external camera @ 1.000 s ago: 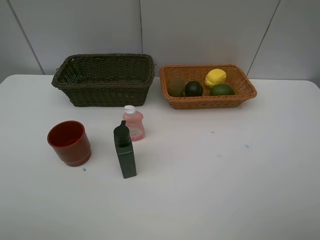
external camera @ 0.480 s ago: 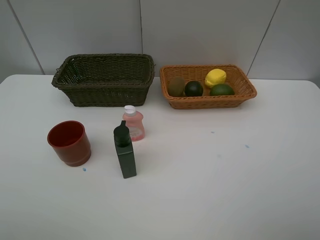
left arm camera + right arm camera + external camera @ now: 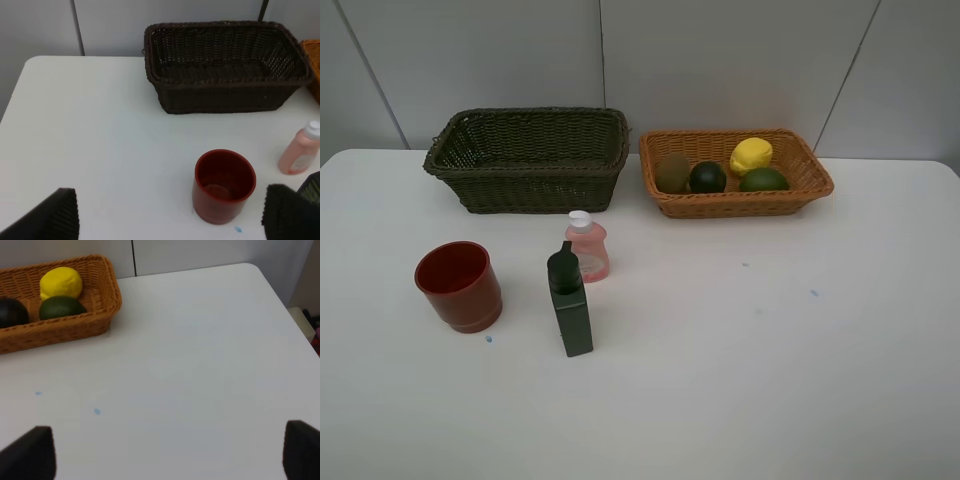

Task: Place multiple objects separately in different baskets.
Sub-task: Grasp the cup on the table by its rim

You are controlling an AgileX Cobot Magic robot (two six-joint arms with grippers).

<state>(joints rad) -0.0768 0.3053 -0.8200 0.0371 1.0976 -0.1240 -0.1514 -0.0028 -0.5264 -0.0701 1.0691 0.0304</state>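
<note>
The dark olive basket (image 3: 527,160) stands empty at the back left; it also shows in the left wrist view (image 3: 225,67). The orange-tan basket (image 3: 735,172) holds the kiwi (image 3: 672,172), the blackish fruit (image 3: 708,177), the lemon (image 3: 751,155) and the lime (image 3: 763,180). The red cup (image 3: 459,285), the dark green bottle (image 3: 569,300) and the pink bottle (image 3: 587,246) stand on the table. The marker is out of view. My left gripper (image 3: 172,219) is open, above the table near the cup (image 3: 224,185). My right gripper (image 3: 165,452) is open over bare table. Neither shows in the exterior view.
The white table (image 3: 740,350) runs to a grey panelled wall behind the baskets. In the right wrist view the table's right edge and rounded corner (image 3: 272,285) lie close by. Small blue specks (image 3: 813,293) mark the tabletop.
</note>
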